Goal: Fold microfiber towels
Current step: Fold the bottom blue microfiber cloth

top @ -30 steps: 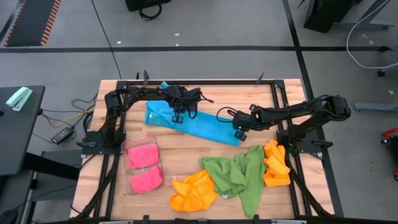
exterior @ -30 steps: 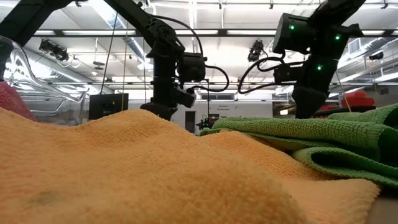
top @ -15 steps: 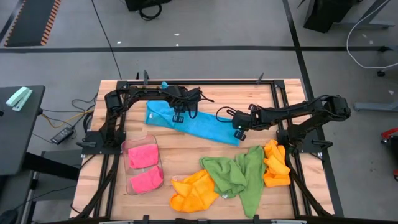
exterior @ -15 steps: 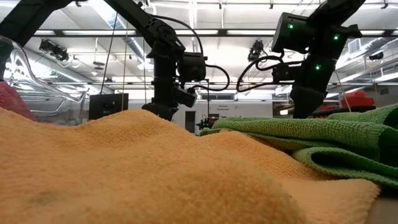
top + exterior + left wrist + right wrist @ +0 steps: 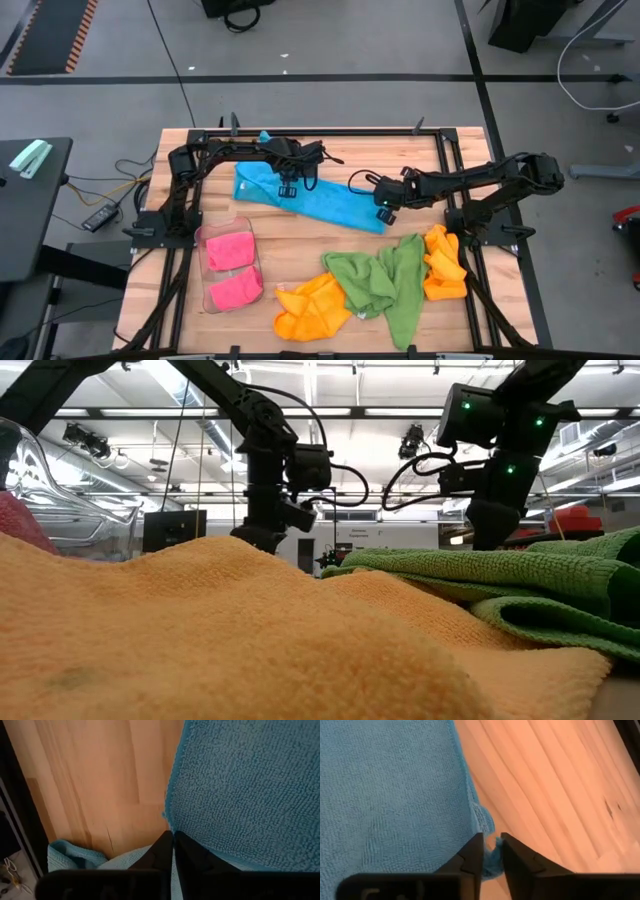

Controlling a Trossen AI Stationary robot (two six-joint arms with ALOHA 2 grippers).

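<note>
A sky blue towel (image 5: 312,198) lies spread on the wooden table, running from far left to the middle right. My left gripper (image 5: 288,190) is shut on its edge near the middle of the near side. My right gripper (image 5: 383,212) is slightly open around its right-hand corner. In the low view an orange towel (image 5: 200,630) hides the left fingertips and a green one the right. Orange towels (image 5: 312,308), a green towel (image 5: 385,280) and another orange one (image 5: 443,265) lie crumpled toward the near right. Two pink towels (image 5: 231,268) sit in a clear tray (image 5: 245,222). My left gripper pinches a corner of the blue towel's edge (image 5: 169,822) between its two fingers (image 5: 161,851), coming from above and pointing steeply down. The cloth lies flat on the table beyond the fingers, and a paler blue layer (image 5: 70,854) shows beside them. My right gripper has the blue towel's corner (image 5: 487,827) between its two fingers (image 5: 472,855), which stand a narrow gap apart with cloth in it. The fingers slant down from above. The towel lies flat and slack on the wood.
Bare wood lies between the blue towel and the crumpled towels (image 5: 300,250) and on the far right of the table (image 5: 400,150). A black frame (image 5: 440,140) borders the table. A small blue scrap (image 5: 265,137) shows at the far edge.
</note>
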